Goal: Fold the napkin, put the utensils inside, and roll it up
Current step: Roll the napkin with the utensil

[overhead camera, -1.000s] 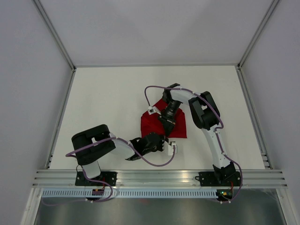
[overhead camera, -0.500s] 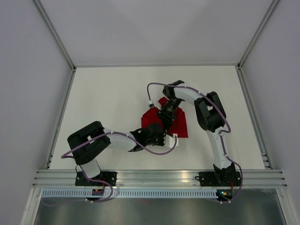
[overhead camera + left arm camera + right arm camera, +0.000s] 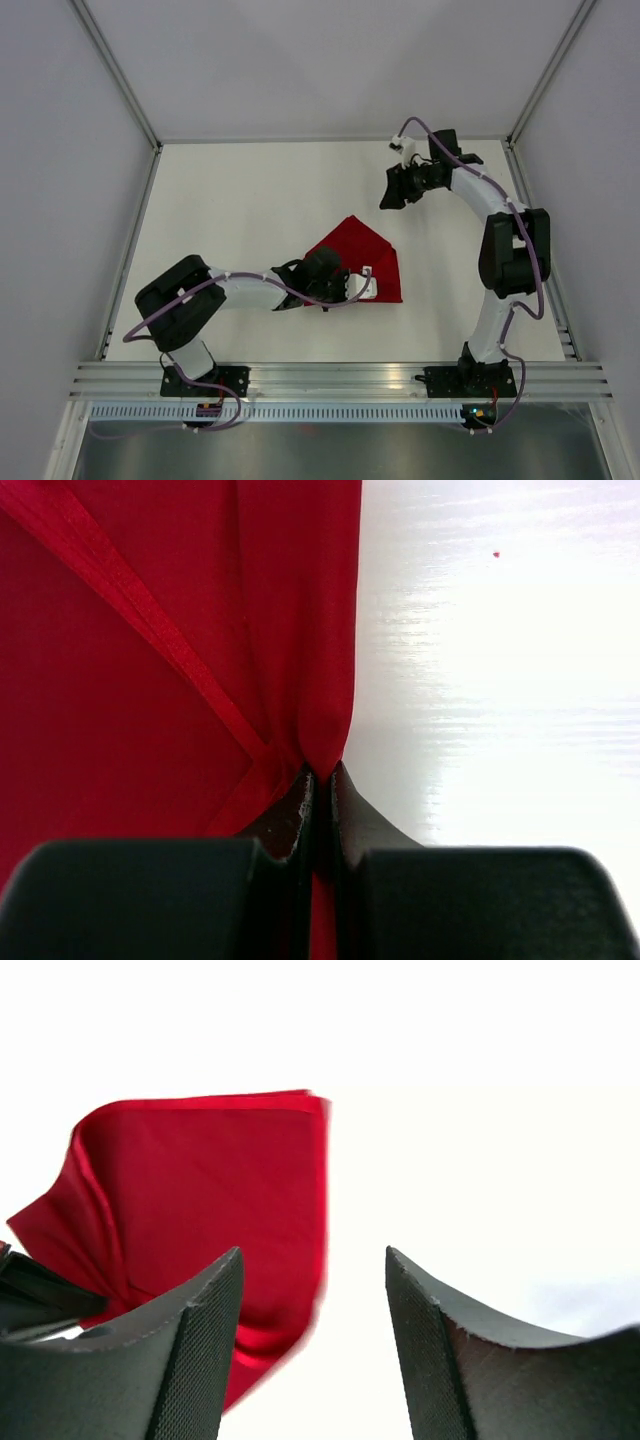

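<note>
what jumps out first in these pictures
The deep-red napkin, the only colour on the white table, lies partly folded right of centre. The left end effector is shut, pinching its near edge, while the right end effector hangs open near the far right corner, clear of it.

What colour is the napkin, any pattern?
The napkin is plain deep red, no pattern; best seen in left wrist view.

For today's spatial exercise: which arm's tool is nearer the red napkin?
Left. The left tool grips the napkin at its edge; the right tool hangs open, apart, beyond it.
</note>
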Robot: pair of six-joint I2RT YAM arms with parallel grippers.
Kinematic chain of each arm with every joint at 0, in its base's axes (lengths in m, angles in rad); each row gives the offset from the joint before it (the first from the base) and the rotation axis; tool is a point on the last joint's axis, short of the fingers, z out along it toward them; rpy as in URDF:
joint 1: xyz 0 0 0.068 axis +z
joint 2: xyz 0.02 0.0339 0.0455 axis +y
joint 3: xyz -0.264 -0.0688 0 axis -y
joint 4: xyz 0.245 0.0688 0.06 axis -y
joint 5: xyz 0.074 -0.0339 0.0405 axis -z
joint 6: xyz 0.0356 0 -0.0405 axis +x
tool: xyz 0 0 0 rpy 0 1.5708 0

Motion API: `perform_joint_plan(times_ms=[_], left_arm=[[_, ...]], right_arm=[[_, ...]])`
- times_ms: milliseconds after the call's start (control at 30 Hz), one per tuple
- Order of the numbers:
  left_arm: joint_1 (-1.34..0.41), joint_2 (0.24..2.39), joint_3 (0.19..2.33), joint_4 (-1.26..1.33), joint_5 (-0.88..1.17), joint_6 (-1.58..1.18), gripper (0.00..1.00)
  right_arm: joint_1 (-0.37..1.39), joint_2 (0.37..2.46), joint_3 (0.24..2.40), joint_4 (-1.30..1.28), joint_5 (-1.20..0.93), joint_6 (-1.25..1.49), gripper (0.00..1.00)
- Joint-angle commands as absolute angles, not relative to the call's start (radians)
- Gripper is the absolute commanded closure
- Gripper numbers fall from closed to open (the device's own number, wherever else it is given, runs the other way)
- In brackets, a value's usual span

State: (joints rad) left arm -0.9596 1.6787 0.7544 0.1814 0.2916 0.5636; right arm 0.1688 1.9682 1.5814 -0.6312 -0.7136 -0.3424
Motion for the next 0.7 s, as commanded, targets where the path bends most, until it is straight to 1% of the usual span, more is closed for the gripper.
perform_joint_plan(times_ms=[0,33,167,367,400,500,667], left_arm=[[-0.904,1.703,0.804,0.039,0.497,0.419,0.98],[-0.888,1.709,0.827,0.013,0.553,0.401,0.98],[-0.819,1.761,0.879,-0.063,0.666,0.330,0.98],[-0.753,1.902,0.972,-0.150,0.889,0.249,0.98],[-0.746,1.916,0.976,-0.150,0.912,0.242,0.98],[-0.718,1.954,0.991,-0.164,0.954,0.233,0.98],[-0.687,2.000,1.028,-0.186,0.995,0.209,0.98]], right_arm=[[0.083,1.827,1.504,-0.515,-0.782,-0.281,0.35],[0.069,1.771,1.484,-0.512,-0.791,-0.293,0.35],[0.009,1.616,1.338,-0.505,-0.822,-0.424,0.34],[0.018,1.362,1.099,-0.521,-0.853,-0.616,0.29],[0.047,1.341,1.080,-0.547,-0.850,-0.717,0.29],[0.130,1.270,1.002,-0.659,-0.853,-0.888,0.29],[0.291,1.193,0.858,-0.623,-0.744,-0.919,0.29]])
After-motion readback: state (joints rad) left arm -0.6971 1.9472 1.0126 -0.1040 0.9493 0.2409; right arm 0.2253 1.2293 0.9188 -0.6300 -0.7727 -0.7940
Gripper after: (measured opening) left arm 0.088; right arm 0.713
